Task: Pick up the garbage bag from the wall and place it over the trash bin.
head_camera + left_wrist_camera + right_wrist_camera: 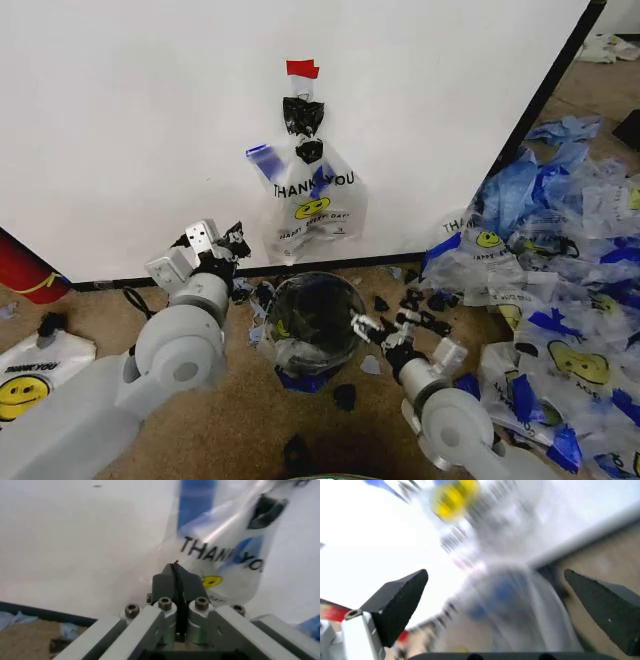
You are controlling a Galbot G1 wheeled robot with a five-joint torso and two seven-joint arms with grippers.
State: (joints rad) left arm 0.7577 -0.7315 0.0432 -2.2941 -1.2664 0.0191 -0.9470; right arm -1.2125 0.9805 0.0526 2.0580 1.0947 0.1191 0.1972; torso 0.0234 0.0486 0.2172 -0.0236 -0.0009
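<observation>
Reaching for the garbage bag (312,195), which hangs on the wall above the trash bin (312,318), calls for pinching a loose fold well below the hook. The left gripper (236,240), pressed shut and empty, sits just beside it. The right gripper (385,325), spread wide, probably hovers at the bin's rim.

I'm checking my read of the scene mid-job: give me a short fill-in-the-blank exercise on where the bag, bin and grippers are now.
1. The garbage bag hangs on the ____.
2. The trash bin stands on the floor directly ____ the bag.
3. The left gripper has its fingers ____.
4. The right gripper, beside the bin's rim, has its fingers ____.

Missing words: wall; below; shut; open
</observation>
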